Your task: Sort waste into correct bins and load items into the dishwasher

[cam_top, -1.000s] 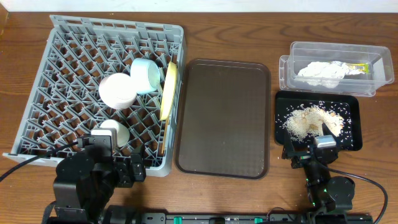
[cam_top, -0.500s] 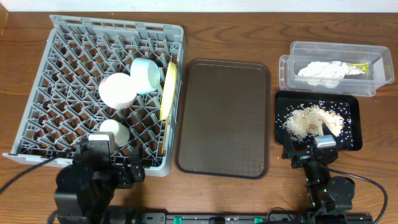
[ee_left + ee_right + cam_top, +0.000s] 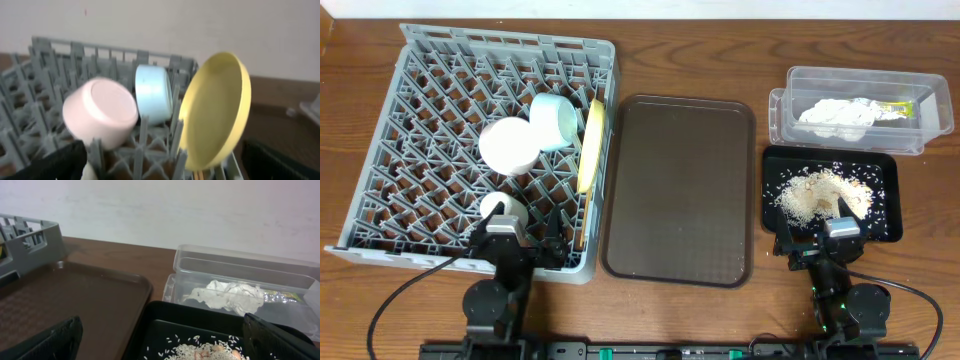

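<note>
Left gripper: mine, spread wide and holding nothing; its dark fingers sit at the two lower corners of the wrist view.
Right gripper: also wide and empty, with fingers at both lower corners.
Left arm: folded low at the near edge of the worktop, with the wrist over the near rim of the dish rack, facing the far side.
Right arm: folded low at the near edge, with the wrist over the near rim of the black tray.
Rack load: the pale yellow plate stands on edge along the right wall. The light blue bowl lies on its side, touching the tipped white bowl. The chopsticks are barely visible below the plate.
Bins: the clear tub at far right holds the napkin and wrapper. The black tray just nearer me holds the crumbs.
Edges: the brown tray lies just beside the rack's right wall. A narrow strip of worktop separates it from the black tray.
</note>
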### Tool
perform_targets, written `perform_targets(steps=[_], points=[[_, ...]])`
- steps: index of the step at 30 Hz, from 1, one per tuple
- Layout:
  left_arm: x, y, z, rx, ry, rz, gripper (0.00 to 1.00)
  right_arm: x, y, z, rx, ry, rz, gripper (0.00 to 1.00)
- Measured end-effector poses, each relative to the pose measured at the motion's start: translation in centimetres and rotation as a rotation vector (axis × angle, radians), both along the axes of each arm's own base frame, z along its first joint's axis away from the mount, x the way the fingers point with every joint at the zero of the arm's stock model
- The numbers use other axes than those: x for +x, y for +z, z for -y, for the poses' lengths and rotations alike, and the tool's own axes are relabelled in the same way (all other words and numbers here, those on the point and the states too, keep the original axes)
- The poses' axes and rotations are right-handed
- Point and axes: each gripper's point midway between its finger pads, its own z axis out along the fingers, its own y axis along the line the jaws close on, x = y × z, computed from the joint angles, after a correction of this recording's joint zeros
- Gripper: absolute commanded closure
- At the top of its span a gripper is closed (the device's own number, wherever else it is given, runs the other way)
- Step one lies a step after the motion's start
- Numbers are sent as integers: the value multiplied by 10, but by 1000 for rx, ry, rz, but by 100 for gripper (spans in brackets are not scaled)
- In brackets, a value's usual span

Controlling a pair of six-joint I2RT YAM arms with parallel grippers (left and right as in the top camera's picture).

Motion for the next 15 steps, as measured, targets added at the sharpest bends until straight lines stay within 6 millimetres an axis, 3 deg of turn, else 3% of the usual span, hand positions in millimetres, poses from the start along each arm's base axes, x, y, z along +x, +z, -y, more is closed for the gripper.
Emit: perform_targets(steps=[5, 15], points=[[4, -13, -2, 1, 10, 5, 1, 0, 0, 0, 0, 0, 0, 1], [4, -14, -4, 3, 25, -1, 2, 0, 0, 0, 0, 0, 0, 1]])
